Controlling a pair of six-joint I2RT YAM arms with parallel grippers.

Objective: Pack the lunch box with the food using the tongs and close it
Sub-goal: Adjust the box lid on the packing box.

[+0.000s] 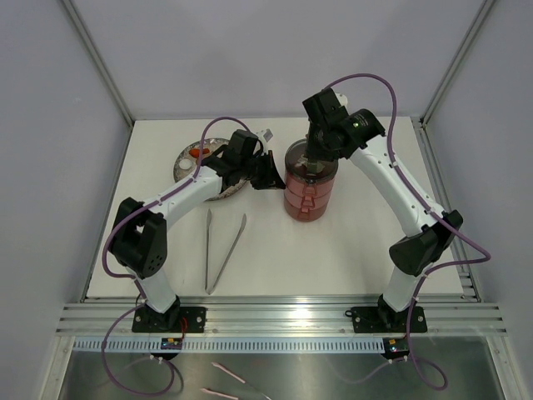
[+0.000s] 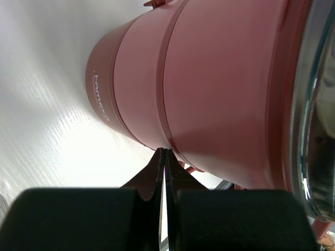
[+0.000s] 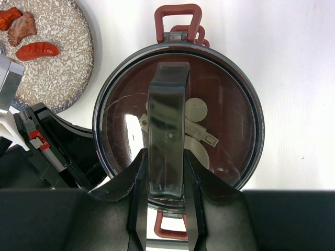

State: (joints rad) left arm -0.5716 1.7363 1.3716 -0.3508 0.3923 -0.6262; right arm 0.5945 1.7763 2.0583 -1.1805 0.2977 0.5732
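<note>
The lunch box (image 1: 311, 187) stands stacked as a dark-red tower at mid-table, topped by a see-through lid (image 3: 225, 120) with a flat bar handle (image 3: 167, 104). My right gripper (image 3: 166, 157) comes down from above and is shut on that bar handle, one finger on each side. My left gripper (image 2: 165, 151) is shut with nothing in it, its tips touching the tower's left wall (image 2: 209, 78). The tongs (image 1: 221, 250) lie flat on the table in front of the left arm, held by nothing. Food (image 3: 36, 50), orange and brown pieces, sits on the speckled plate (image 3: 57, 73).
The grey speckled plate (image 1: 185, 171) lies at the back left, partly under the left arm. Red loop side handles (image 3: 178, 15) stick out from the box's tiers. White enclosure walls rise behind, and a metal rail runs along the near edge (image 1: 275, 315).
</note>
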